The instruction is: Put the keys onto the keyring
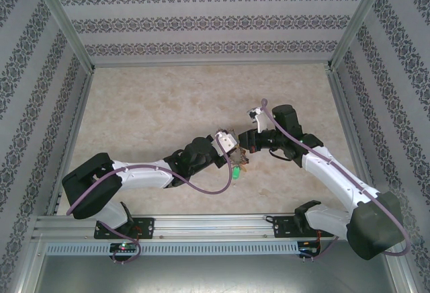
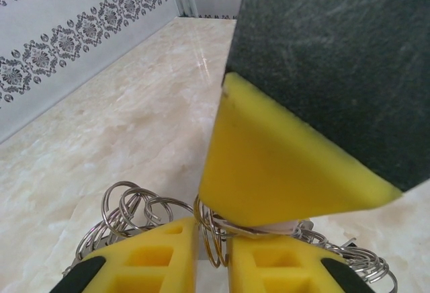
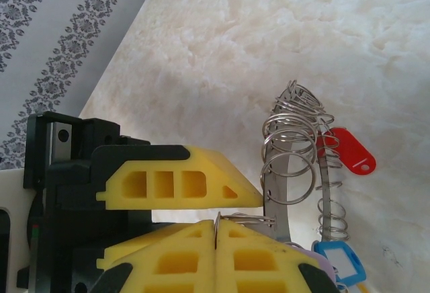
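The keyring (image 3: pixel 277 192) is a flat grey band fringed with wire loops (image 3: pixel 290 172), held above the table between both grippers. My right gripper (image 3: pixel 216 229) is shut on one thin loop. My left gripper (image 2: pixel 211 242) has its yellow fingers (image 2: pixel 158 253) close on either side of another loop (image 2: pixel 213 236), just under the right gripper's finger (image 2: pixel 282 165). A red key (image 3: pixel 346 150), a blue key (image 3: pixel 336 263) and a lilac key (image 3: pixel 316 261) hang on the keyring. A green key (image 1: pixel 237 172) dangles below where the grippers (image 1: pixel 240 148) meet.
The marble-patterned table (image 1: pixel 154 111) is ringed by patterned walls (image 1: pixel 201 21) and metal frame posts (image 1: pixel 64 21). Both arms reach in from the near rail (image 1: pixel 215 226), and purple cables (image 1: pixel 201 189) loop beside them.
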Controlling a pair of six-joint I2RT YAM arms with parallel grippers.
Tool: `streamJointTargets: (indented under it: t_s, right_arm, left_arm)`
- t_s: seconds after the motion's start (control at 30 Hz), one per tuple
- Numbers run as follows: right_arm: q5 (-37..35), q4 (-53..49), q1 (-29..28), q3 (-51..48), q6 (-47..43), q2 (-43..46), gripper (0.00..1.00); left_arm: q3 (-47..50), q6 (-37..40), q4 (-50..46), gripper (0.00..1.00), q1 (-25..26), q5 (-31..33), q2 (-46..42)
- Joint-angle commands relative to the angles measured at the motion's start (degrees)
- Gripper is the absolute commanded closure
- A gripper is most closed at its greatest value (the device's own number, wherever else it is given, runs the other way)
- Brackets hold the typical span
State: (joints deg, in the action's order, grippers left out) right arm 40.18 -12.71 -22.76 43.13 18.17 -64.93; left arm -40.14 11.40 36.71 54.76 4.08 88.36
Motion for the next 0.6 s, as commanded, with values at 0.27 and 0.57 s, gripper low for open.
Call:
streamJointTargets:
  t_s: [0.27, 0.57]
  right_arm:
    - [4.7, -1.68, -1.41, 2.38, -1.38, -0.77, 1.0]
    - [4.64, -2.8, -1.41, 3.8, -1.04, -2.97, 0.98]
  left_arm:
    - [-1.83, 4.3, -1.18, 1.0, 0.44, -1.01, -2.0]
    - [-2.4, 5.99, -2.43, 1.0, 0.26, -3.8, -3.15]
